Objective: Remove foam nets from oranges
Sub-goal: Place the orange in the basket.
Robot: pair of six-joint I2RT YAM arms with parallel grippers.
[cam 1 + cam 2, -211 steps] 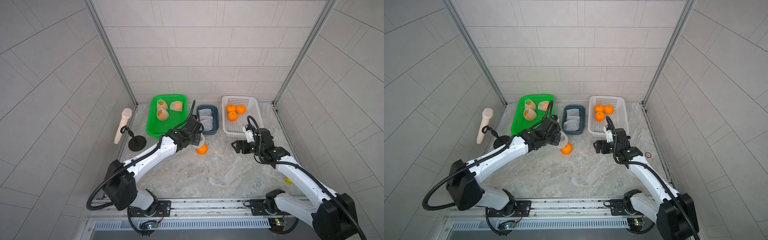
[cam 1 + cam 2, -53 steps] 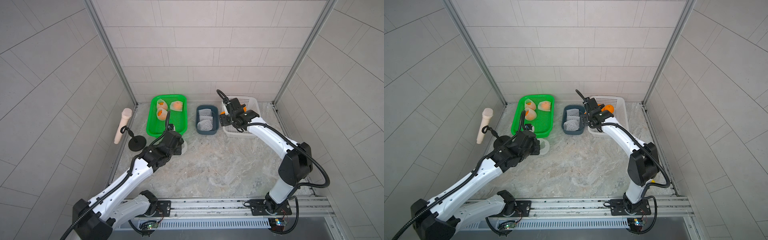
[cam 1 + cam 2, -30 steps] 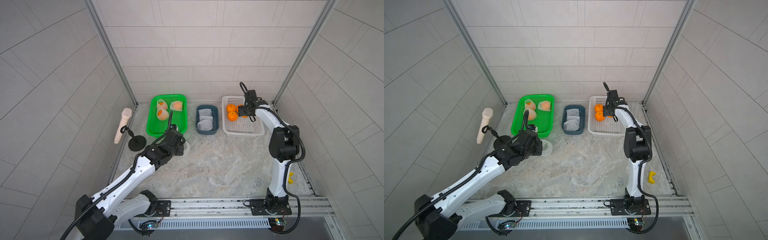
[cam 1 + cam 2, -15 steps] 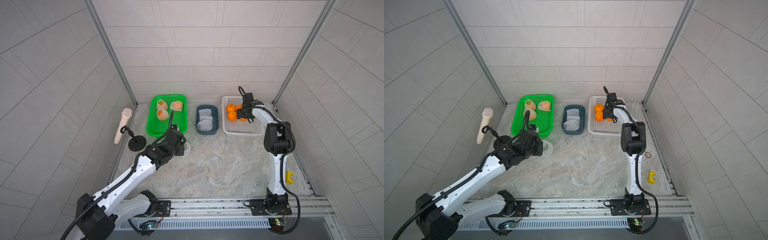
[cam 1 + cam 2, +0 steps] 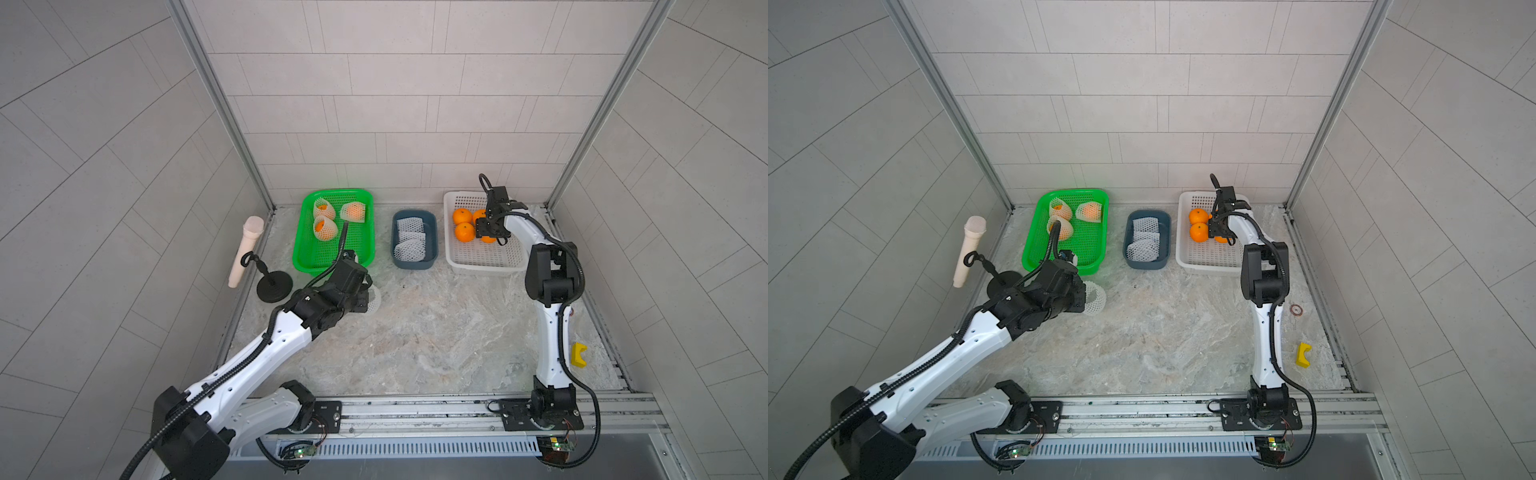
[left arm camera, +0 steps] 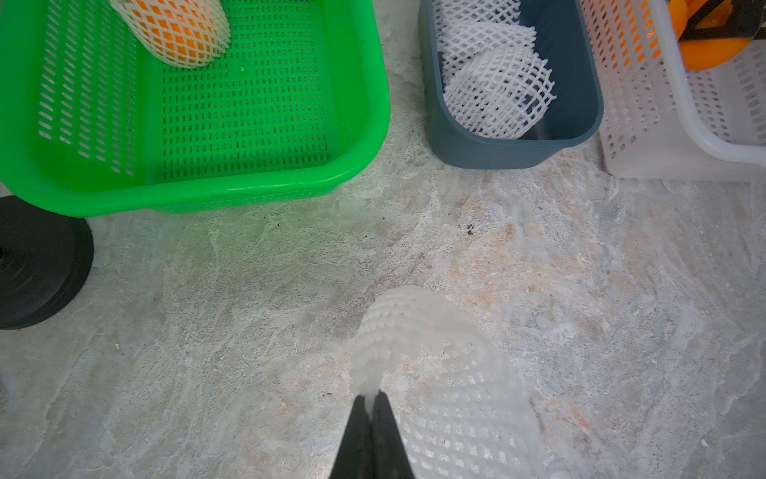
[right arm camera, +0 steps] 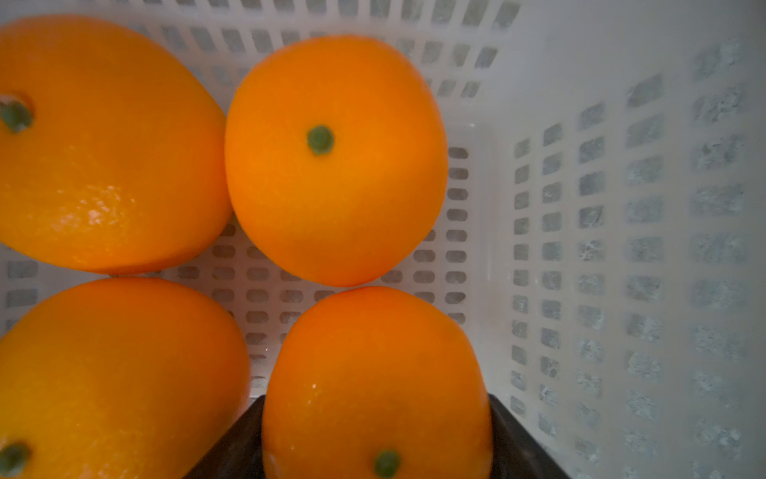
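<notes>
Across the tabletop [image 5: 415, 332]: four bare oranges [image 5: 462, 216] at the white basket [image 5: 486, 266], one orange [image 7: 375, 373] clasped in the right hand [image 5: 491, 231], empty foam net [image 6: 435, 373] pinched tight in the left hand [image 6: 372, 404], three netted oranges [image 5: 324, 229] to go.

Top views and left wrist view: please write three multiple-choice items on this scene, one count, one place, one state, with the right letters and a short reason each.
1. How many netted oranges lie in the green basket? A one; B three; C five.
2. Where does the blue-grey bin stand? A between the green basket and the white basket; B inside the green basket; C on the white basket.
3. The left pincer is: A open, empty; B open around a netted orange; C shut on a foam net.
1 B: both top views show three. 2 A: it sits in the gap between them. 3 C: the left wrist view shows it pinching the net's edge.
</notes>
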